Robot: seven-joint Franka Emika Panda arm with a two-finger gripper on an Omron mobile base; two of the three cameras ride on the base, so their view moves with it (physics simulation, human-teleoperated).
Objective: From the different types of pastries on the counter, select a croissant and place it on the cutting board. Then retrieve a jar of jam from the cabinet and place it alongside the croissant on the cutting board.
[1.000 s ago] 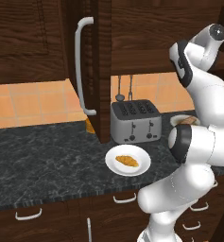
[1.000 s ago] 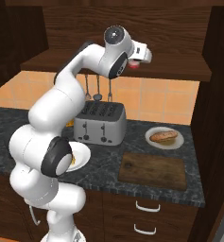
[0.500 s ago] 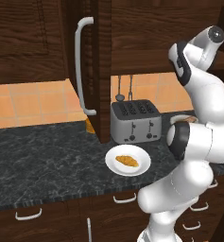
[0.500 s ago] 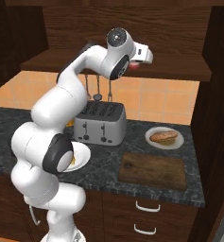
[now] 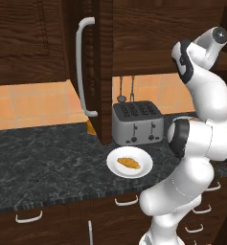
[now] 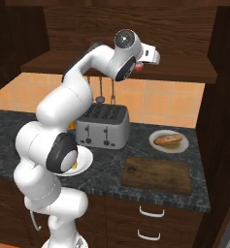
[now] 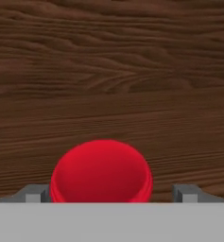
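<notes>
Jar of jam (image 7: 101, 171): red lid sits between the gripper (image 7: 111, 193) fingertips, tips apart either side of it, contact not discernible, so I cannot tell if it is gripped. Hand is up inside the cabinet (image 6: 136, 34). Croissant (image 5: 129, 163) lies on its plate (image 5: 146, 167), cutting board (image 6: 157, 174) bare. Risk: a loose grasp could drop the jar onto the counter (image 6: 204, 193).

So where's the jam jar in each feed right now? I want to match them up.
Right base view: the jar of jam is a red speck at upper middle, by the cabinet shelf edge.
Hand view: its red lid sits bottom centre against brown wood.
Shared landmark: the toaster, below the jar in the right base view, is centre-right in the left base view.
</notes>
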